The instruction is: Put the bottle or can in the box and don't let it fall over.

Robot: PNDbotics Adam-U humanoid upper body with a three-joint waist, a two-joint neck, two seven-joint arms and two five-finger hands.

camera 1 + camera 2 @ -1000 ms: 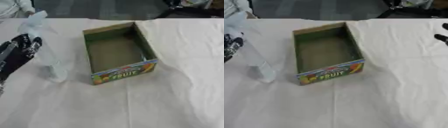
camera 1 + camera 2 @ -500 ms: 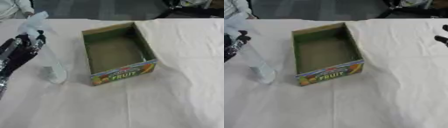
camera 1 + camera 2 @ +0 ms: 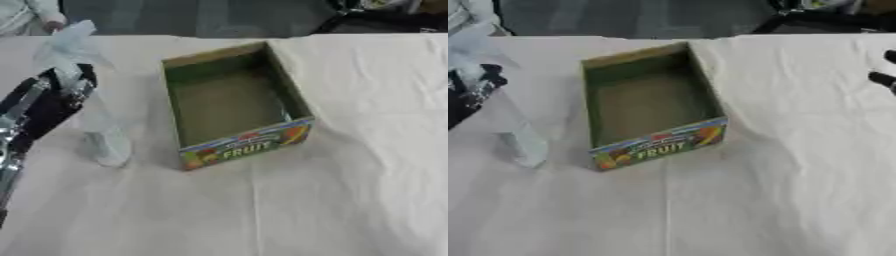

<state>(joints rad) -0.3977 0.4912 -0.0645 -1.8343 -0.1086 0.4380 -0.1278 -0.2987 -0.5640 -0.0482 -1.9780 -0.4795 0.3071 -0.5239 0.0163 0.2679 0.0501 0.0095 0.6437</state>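
You are at the grasp step: your left hand [image 3: 48, 102] wraps its fingers round the clear bottle [image 3: 92, 110], standing just left of the empty box [image 3: 229, 102]. Next, lift it upright and carry it rightward inside.

One bottle [image 3: 92, 107], one box [image 3: 229, 103] (open-topped), two hands [image 3: 48, 102] [image 3: 883, 75]

The table wore a wrinkly cream cloth [image 3: 350, 175], and behind its far edge was dark grey floor [image 3: 210, 17], with a person in white and some equipment.
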